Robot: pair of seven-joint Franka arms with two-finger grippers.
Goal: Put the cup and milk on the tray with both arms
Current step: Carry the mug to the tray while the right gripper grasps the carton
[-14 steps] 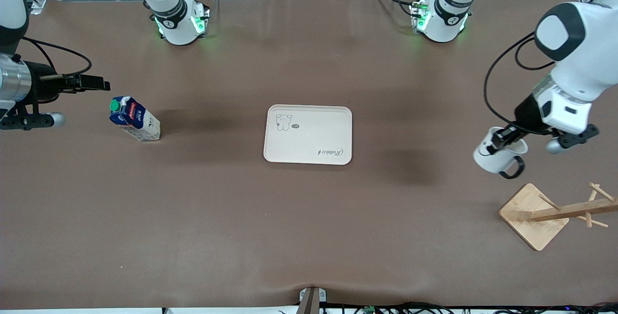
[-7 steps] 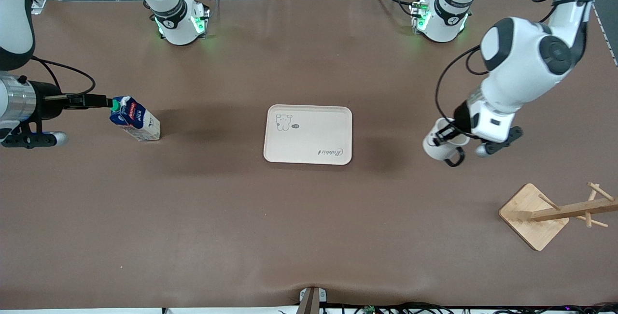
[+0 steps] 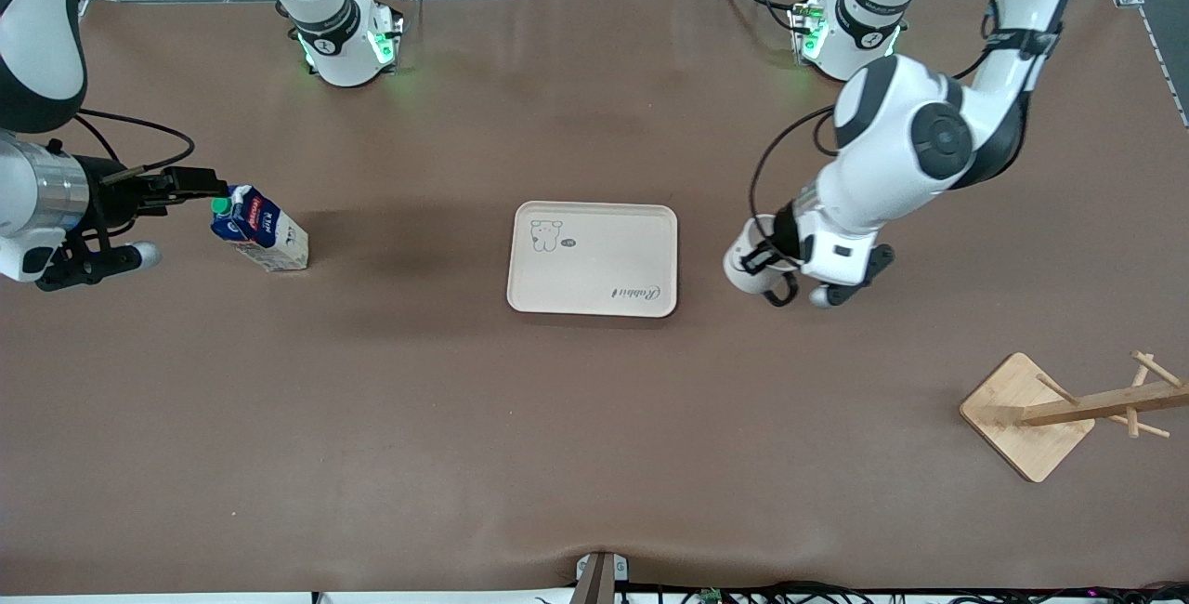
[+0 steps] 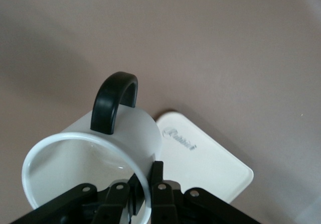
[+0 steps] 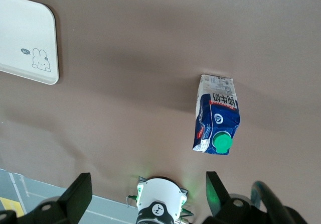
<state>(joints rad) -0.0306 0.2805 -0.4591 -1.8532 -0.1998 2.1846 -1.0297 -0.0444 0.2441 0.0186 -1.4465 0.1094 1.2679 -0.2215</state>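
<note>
My left gripper (image 3: 767,255) is shut on the rim wall of the white cup (image 3: 745,267), which has a black handle (image 4: 115,102). One finger is inside the cup and one outside. The cup hangs over the table just beside the edge of the cream tray (image 3: 594,258) toward the left arm's end. In the left wrist view the cup (image 4: 85,156) fills the foreground of my left gripper (image 4: 145,178), with a corner of the tray (image 4: 203,158) past it. The milk (image 3: 261,231) stands upright toward the right arm's end. My right gripper (image 3: 206,184) is open well above its green cap (image 5: 221,142).
A wooden mug stand (image 3: 1026,414) with pegs lies toward the left arm's end, nearer the front camera. The two arm bases (image 3: 348,42) (image 3: 845,37) stand along the table's back edge. Brown tabletop surrounds the tray.
The left arm has carried the cup from near the wooden stand to the tray's edge. The right gripper has moved only slightly and is still well above the milk.
</note>
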